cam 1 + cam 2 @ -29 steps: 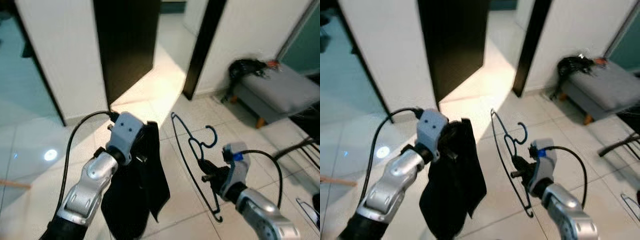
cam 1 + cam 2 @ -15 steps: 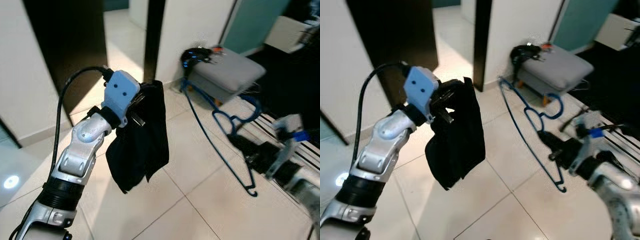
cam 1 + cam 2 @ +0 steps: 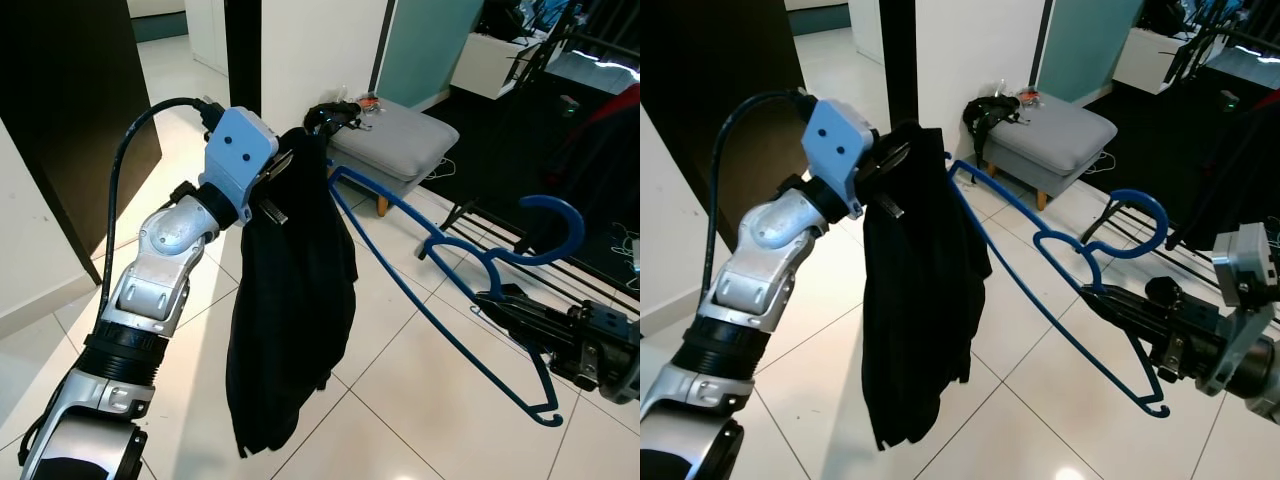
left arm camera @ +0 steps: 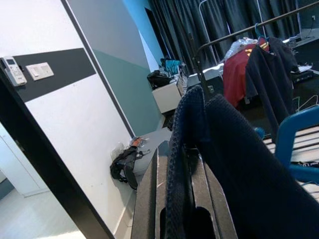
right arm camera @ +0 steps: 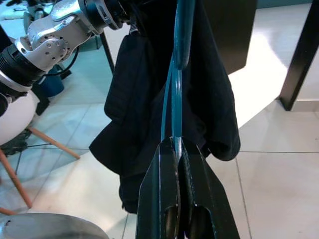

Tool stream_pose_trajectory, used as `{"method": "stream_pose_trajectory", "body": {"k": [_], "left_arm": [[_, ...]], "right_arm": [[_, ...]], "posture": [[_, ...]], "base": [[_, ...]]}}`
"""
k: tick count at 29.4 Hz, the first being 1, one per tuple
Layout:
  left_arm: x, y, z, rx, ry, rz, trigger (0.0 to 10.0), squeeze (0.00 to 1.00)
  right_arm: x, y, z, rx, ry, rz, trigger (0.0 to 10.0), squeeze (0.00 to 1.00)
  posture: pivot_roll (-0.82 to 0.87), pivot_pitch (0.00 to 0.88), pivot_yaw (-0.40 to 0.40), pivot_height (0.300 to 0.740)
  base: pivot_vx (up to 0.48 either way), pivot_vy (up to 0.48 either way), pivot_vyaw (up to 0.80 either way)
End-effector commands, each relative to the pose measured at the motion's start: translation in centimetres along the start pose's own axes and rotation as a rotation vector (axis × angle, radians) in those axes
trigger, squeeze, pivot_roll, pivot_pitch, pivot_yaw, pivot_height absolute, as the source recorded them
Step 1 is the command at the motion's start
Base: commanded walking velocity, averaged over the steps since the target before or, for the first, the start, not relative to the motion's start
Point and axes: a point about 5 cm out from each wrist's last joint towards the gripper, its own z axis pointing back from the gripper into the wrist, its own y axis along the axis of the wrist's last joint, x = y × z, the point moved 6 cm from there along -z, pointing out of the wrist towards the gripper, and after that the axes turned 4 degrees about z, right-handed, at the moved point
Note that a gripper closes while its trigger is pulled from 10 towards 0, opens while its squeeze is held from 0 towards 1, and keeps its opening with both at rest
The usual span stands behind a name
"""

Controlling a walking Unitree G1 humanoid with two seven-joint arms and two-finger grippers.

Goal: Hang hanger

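A black garment (image 3: 290, 300) hangs from my left gripper (image 3: 285, 165), which is raised at chest height and shut on the cloth's top edge. In the left wrist view the dark cloth (image 4: 234, 164) drapes over the fingers (image 4: 149, 199). My right gripper (image 3: 1110, 300) is shut on a blue plastic hanger (image 3: 392, 205), gripping it below the hook. The hanger is tilted, its hook (image 3: 1140, 200) up at the right. Its far shoulder tip reaches the garment near my left gripper. The right wrist view looks along the hanger (image 5: 183, 30) towards the garment (image 5: 149, 99).
A grey footstool (image 3: 395, 135) with a black item (image 3: 335, 112) on it stands behind the garment. A dark clothes rack (image 4: 234, 35) with a red garment (image 4: 239, 74) stands at the right. A dark door (image 3: 70, 100) is at the left. White tiled floor (image 3: 420, 400) lies below.
The camera has swung right, bringing the footstool nearer the middle and more of the rack into view. The hanger's shoulder tip has come up against the garment, which now hangs longer from my left gripper.
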Motion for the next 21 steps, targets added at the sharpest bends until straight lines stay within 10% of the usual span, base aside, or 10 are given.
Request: {"method": "stream_pose_trajectory", "body": {"k": [1, 21], "left_arm": [[0.4, 1.4, -0.6, 0.054, -0.014, -0.003, 10.0, 0.00], [0.2, 0.4, -0.5, 0.025, -0.019, -0.017, 10.0, 0.00]], "right_arm": [[-0.8, 0.7, -0.1, 0.003, 0.041, 0.007, 10.0, 0.00], [-2.1, 1.6, 2.5, -0.030, 0.056, -0.013, 10.0, 0.00]], "posture": [[0.05, 0.100, -0.051, 0.740], [0.04, 0.119, -0.049, 0.740]], "base": [[0.000, 0.000, 0.00], [0.000, 0.000, 0.00]]}}
